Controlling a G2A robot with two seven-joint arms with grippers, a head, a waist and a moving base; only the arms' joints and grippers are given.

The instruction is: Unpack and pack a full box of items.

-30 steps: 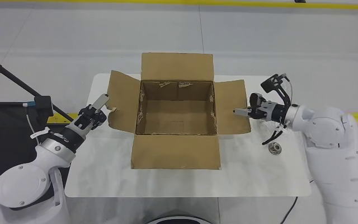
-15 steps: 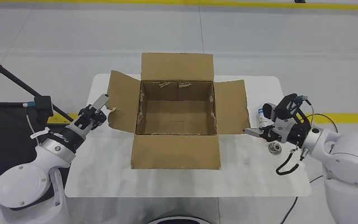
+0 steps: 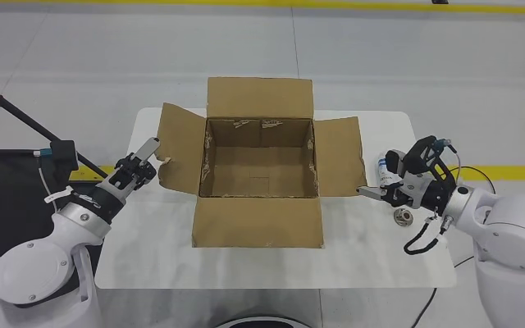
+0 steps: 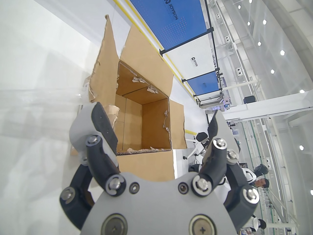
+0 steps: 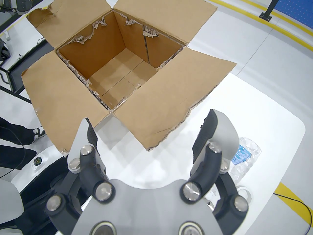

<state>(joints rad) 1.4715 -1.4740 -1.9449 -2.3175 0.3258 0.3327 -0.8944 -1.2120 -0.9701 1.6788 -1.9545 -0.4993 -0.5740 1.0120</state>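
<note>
The cardboard box (image 3: pixel 258 168) stands mid-counter (image 3: pixel 271 271), all four flaps splayed and its floor bare. A plastic bottle (image 5: pixel 245 151) lies just beside the right flap, half hidden behind a finger of the right tool (image 5: pixel 149 121). Near it sits a small round item (image 3: pixel 402 216), too small to identify. The right tool hovers off that flap's corner, fingers wide apart, gripping nothing. The left tool (image 4: pixel 156 116) sits just beside the torn left flap, fingers likewise spread.

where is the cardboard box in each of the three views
top view: cardboard box at the table centre, flaps spread.
left wrist view: cardboard box just beyond the left gripper.
right wrist view: cardboard box beyond the right gripper.
shared landmark: the torn flap nearest the left gripper.
</note>
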